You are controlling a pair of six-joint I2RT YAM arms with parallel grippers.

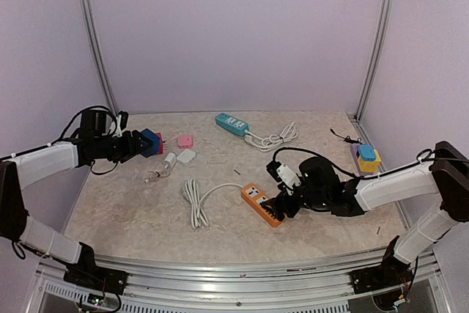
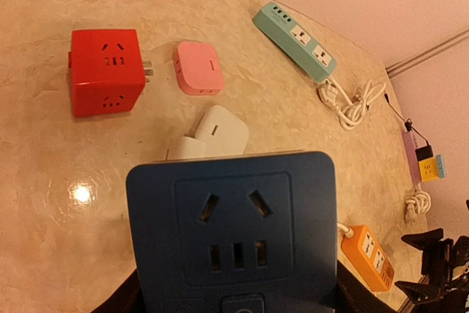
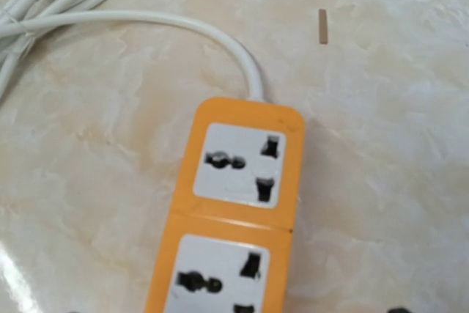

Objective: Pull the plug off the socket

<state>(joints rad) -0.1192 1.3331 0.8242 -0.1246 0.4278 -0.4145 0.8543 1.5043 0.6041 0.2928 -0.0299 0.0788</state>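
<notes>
Socket cube of blue plastic (image 2: 234,232) sits pinched in my left pincer (image 1: 143,143); my right pincer (image 1: 281,207) hangs spread over the orange power strip (image 3: 234,203).

No text, brand, number or sign can be read on any item. The faces of the blue cube socket (image 2: 234,232), the red cube socket (image 2: 105,71), the teal power strip (image 2: 297,40) and the orange power strip (image 3: 234,203) show only slot openings. Any moulded marking is too small or too blurred to make out.
</notes>
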